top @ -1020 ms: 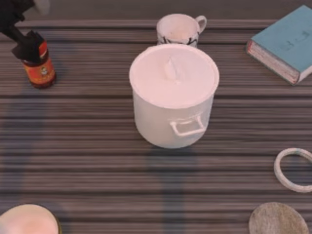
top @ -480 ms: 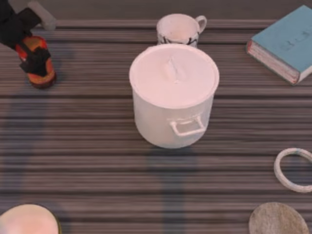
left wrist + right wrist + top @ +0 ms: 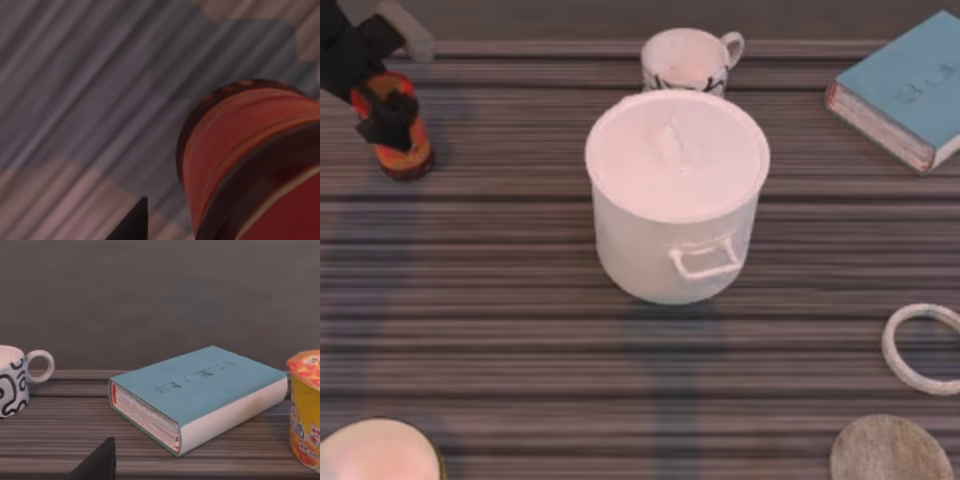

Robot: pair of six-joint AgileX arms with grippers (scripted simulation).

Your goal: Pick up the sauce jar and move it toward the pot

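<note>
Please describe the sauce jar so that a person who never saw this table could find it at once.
Start at the big white pot in the table's middle and look to the far left edge. There stands the sauce jar, with the left end effector around its top. It is the only small, dark thing with an orange-red label.

simulated tabletop | striped table (image 3: 520, 300) | pot (image 3: 675, 195), mug (image 3: 685, 58), book (image 3: 905, 90)

We find the top view looking down at a slant on the tabletop (image 3: 520, 330), centred on the pot (image 3: 676, 195). Our left wrist view sits very close to the sauce jar (image 3: 255, 165). Our right wrist view looks level across the tabletop, sharing the book (image 3: 200, 395) and mug (image 3: 12, 380) with the top view.
</note>
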